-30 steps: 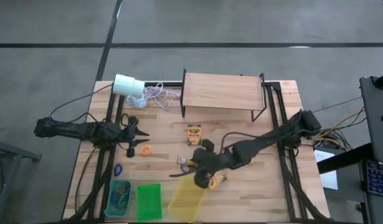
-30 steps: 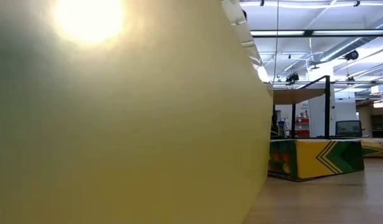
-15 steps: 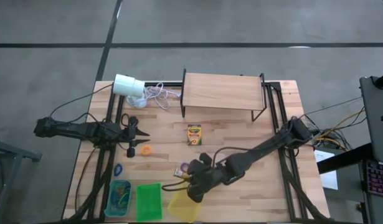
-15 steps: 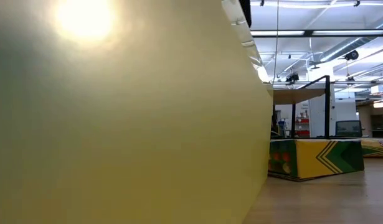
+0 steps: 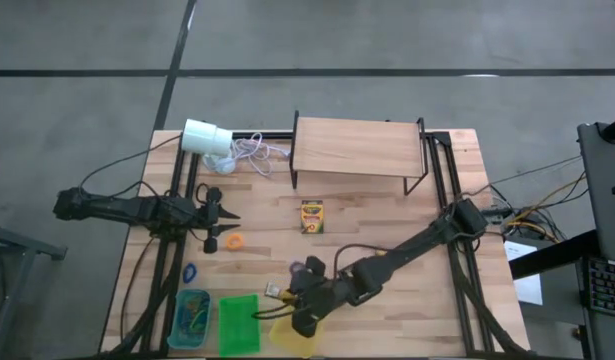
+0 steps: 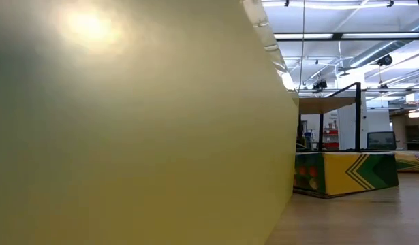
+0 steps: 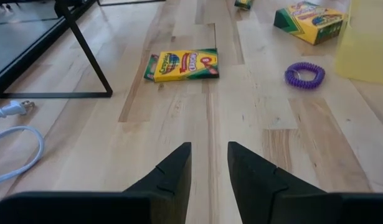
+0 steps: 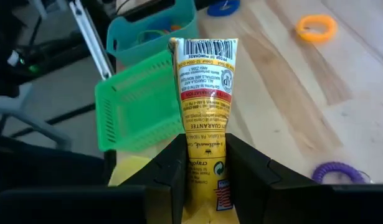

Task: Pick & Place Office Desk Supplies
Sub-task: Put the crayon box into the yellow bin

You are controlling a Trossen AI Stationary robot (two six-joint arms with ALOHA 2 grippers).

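Observation:
My right gripper (image 5: 290, 302) hangs over the near edge, above the yellow bin (image 5: 299, 335) and beside the green basket (image 5: 239, 322). It is shut on a yellow Crayola packet (image 8: 203, 87) with its barcode face up. A crayon box (image 5: 312, 215) lies flat mid-table, as seen in the left wrist view (image 7: 182, 64). That view also shows a further box (image 7: 309, 22) and a purple loop (image 7: 305, 74). Orange (image 5: 233, 242) and blue (image 5: 190, 271) loops lie on the wood. My left gripper (image 5: 225, 222) waits at the left, open, just above the table. My right gripper pinches the packet between its two fingers at the packet's near end (image 8: 203, 158). The packet lies along the fingers and sticks out forward past their tips. It is lifted clear, its far end sloping down, over the rims of the yellow bin and green basket.
A teal bin (image 5: 192, 318) holding loops stands left of the green basket. A wooden shelf on black legs (image 5: 357, 148) spans the far side. A white cylinder (image 5: 207, 137) with its cord (image 5: 252, 150) lies far left. In the low view the yellow bin's wall (image 6: 127, 122) fills most of the picture.
My right gripper has carried the packet toward the table's left and near edge, from beside the yellow bin's far right corner to above the bin next to the green basket. The fingers stay shut on the packet.

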